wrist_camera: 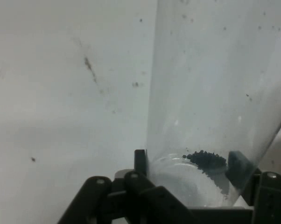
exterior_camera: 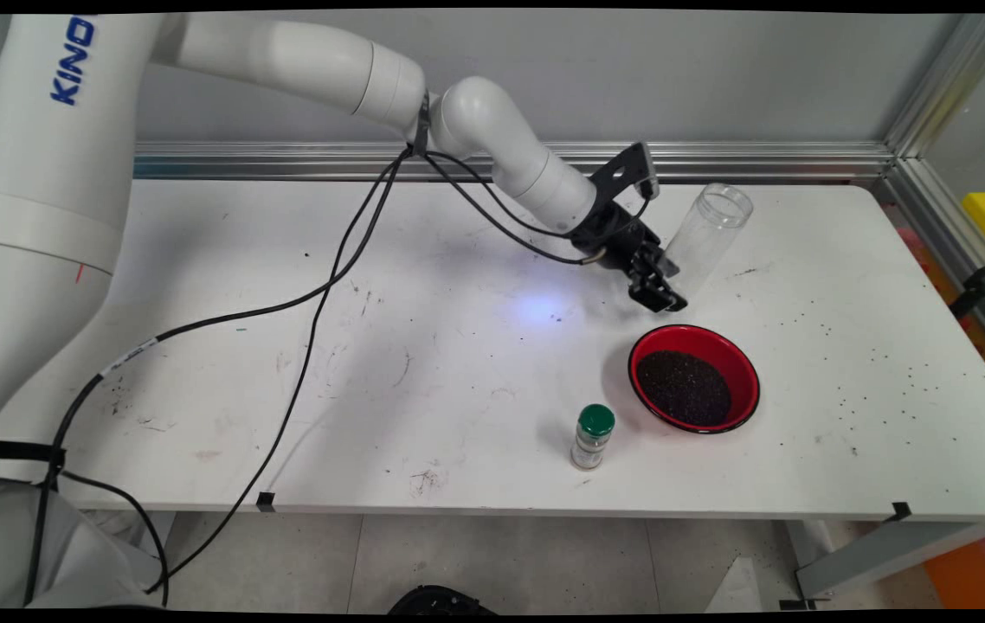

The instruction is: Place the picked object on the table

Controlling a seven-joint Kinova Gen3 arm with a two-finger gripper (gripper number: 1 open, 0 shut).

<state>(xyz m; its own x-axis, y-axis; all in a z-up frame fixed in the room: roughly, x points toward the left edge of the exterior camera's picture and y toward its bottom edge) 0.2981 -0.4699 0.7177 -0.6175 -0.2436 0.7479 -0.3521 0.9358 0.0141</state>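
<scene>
Three containers are sitting right of centre in the main view, on a white table (exterior_camera: 458, 381) whose smooth top is showing scuffs, dark smears and scattered black specks.

Item one: a clear plastic jar (exterior_camera: 704, 238), cylindrical, open-mouthed and uncapped. It is leaning, its long axis running from a base at lower left, near the table, up to a mouth pointing toward the upper right of the frame. The black two-finger gripper (exterior_camera: 661, 290) is clamping it at the base end, one finger on either side of the wall. In the hand view the jar (wrist_camera: 210, 107) is filling the right half of the frame, its transparent wall faintly speckled, and a small heap of black grains (wrist_camera: 206, 161) is lying inside by the base, between the fingers (wrist_camera: 139, 161).

Item two: a round bowl (exterior_camera: 743, 368), glossy red inside with a dark rim, is resting just below the gripper in the main view and holding a bed of fine black granules (exterior_camera: 683, 388).

Item three: a small upright bottle (exterior_camera: 591, 437), clear-bodied with a light label and a green screw cap, is standing just left of the bowl, toward the bottom of the frame.

Black cables (exterior_camera: 319, 285) are hanging from the arm across the left half of the table.
</scene>
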